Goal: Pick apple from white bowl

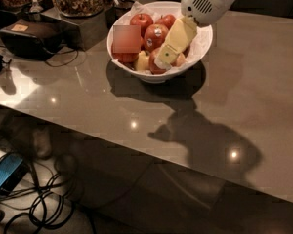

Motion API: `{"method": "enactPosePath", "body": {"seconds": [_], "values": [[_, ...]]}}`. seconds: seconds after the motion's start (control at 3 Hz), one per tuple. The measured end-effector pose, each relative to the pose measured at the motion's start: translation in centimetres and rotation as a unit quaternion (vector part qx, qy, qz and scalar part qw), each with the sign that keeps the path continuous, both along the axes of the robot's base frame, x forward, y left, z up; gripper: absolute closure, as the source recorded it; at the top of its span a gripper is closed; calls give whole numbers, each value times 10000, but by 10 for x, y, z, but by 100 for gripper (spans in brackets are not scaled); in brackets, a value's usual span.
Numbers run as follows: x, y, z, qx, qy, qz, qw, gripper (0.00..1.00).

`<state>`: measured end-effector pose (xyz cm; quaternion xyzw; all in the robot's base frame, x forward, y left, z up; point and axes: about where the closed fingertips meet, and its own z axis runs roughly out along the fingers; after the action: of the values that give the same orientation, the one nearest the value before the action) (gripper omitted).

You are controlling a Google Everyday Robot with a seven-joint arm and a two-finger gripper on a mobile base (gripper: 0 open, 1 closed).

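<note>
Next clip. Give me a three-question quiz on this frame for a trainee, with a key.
1. True or false: the claw is still higher than the white bowl and the fruit.
2. What does the white bowl stand on? A. a grey table B. a chair C. a wooden shelf
3. Fill in: most of the apples in the bowl are ____ in colour.
Key: 1 true; 2 A; 3 red.
</note>
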<state>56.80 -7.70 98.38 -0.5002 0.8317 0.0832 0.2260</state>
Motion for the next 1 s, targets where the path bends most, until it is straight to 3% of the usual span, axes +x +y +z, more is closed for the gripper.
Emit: {"method": "enactPosePath", "body": {"seconds": [0.33,1.0], "values": [[11,-1,-10,-47,114,-123,9998,16],[26,-5,-29,-155,320,-337,9988,17]]}}
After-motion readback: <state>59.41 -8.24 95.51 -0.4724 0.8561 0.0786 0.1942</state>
